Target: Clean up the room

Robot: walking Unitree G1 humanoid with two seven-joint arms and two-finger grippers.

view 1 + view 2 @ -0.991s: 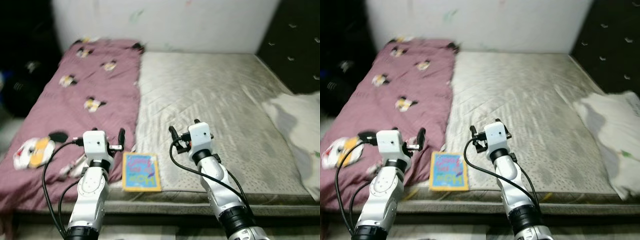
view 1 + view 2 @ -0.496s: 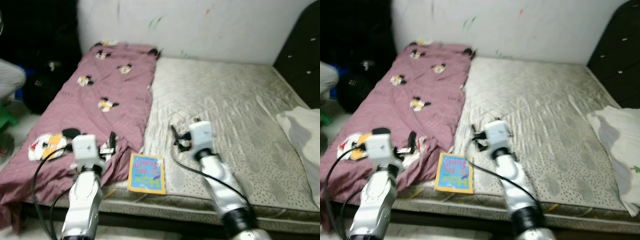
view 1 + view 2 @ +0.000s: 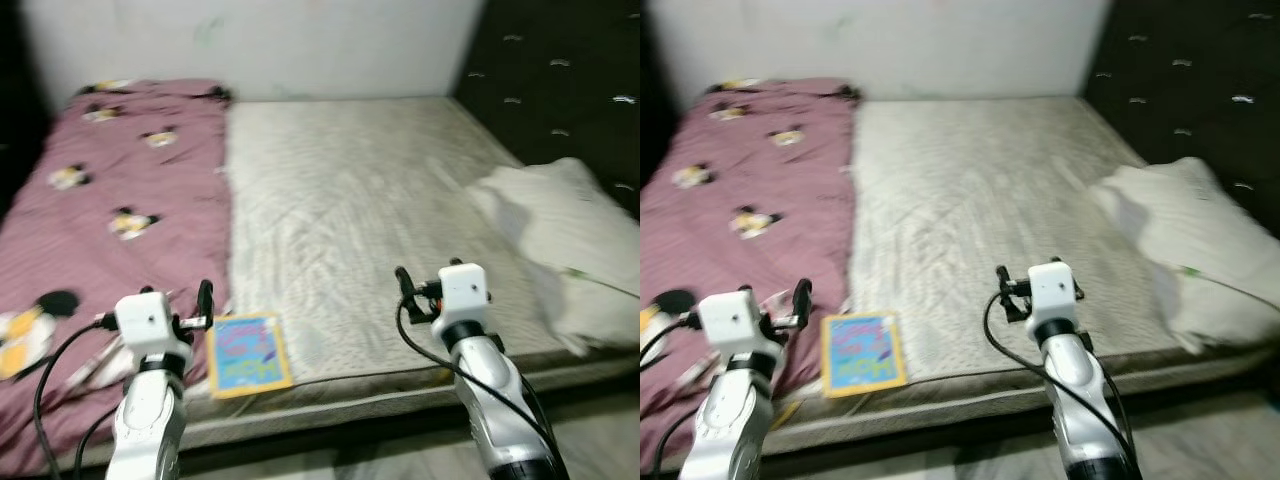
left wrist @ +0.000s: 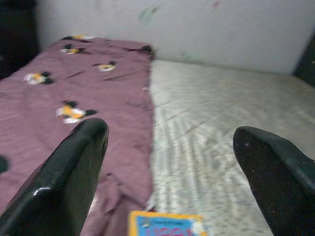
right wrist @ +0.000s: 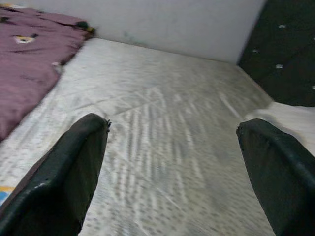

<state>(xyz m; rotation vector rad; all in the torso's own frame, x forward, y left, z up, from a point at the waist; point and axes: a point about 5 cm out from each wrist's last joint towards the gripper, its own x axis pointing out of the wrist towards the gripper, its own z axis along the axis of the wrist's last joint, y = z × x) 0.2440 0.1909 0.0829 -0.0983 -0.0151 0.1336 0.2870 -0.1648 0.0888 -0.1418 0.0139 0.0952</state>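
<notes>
Both silver arms are raised in front of the robot, forearms angled up and slightly inward, wrists level so the fingers point forward over the near edge of the mattress. The left gripper hovers above the near edge of the maroon blanket, its two black fingers spread wide with nothing between them; in its wrist view the blanket and the top edge of the book lie below the gap. The right gripper hangs over the bare mattress near its front edge, fingers likewise spread wide and empty, pointing toward the far wall.

One children's book with a yellow border and a blue cover lies flat on the mattress at its near edge, just beside the blanket's hem and a little to the right of the left gripper, apart from its fingers. The book sits well to the left of the right gripper.

One blanket, printed with small cartoon figures, covers the left strip of the mattress from the wall to the front edge. One white pillow lies on the mattress's right side, against the dark tufted headboard, with a thin dark line across its near end that cannot be made out. A black cable loops from each wrist down along its forearm.
</notes>
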